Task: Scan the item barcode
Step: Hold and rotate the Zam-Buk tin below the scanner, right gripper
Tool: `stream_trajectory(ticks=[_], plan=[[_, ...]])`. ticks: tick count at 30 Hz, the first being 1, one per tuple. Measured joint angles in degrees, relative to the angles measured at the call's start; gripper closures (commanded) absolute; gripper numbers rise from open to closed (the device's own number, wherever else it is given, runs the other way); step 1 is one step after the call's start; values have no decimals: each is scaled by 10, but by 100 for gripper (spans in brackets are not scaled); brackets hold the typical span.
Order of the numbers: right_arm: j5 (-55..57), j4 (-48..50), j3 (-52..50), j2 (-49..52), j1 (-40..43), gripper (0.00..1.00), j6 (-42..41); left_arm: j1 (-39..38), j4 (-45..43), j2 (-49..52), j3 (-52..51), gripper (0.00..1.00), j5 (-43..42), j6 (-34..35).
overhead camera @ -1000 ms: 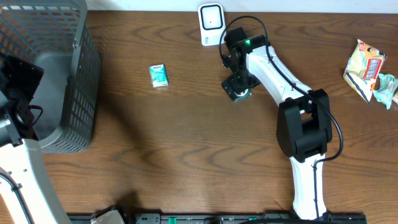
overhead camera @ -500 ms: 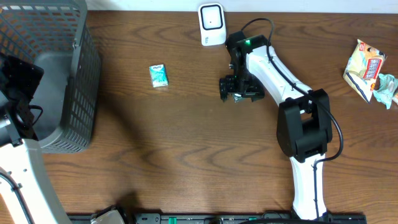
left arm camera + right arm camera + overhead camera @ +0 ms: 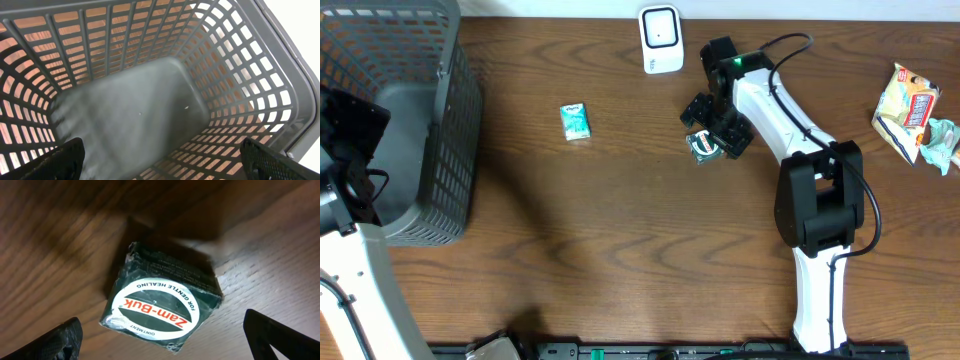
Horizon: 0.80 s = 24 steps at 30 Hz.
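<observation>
Right gripper point(image 3: 161, 342) hovers over the Zam-Buk ointment box point(image 3: 162, 305). Jaws are spread wide, fingers clear of the box on both sides, nothing gripped. Box lies on the wooden table point(image 3: 620, 230), round label facing up, near the white barcode scanner point(image 3: 660, 38) at the far edge but apart from it. No barcode visible on the faces shown.

Left gripper point(image 3: 165, 160) is also wide open and empty, over the grey plastic basket point(image 3: 280, 75). A small teal pack point(image 3: 576, 122) sits well to the left.

My read: can't tell whether this box has been scanned. If not, everything is left: grab, lift, turn barcode face to scanner.
</observation>
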<state>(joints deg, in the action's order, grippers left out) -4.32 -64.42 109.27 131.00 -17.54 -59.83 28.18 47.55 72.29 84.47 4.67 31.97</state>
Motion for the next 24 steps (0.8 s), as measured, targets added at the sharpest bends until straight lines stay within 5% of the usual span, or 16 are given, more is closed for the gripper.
stream_trajectory(ticks=[14,24], plan=[[9,52,-71,0,-1,28,-78,0,0,0,0,2,0,0],[6,52,-69,0,-2,37,70,0,0,0,0,2,0,0]])
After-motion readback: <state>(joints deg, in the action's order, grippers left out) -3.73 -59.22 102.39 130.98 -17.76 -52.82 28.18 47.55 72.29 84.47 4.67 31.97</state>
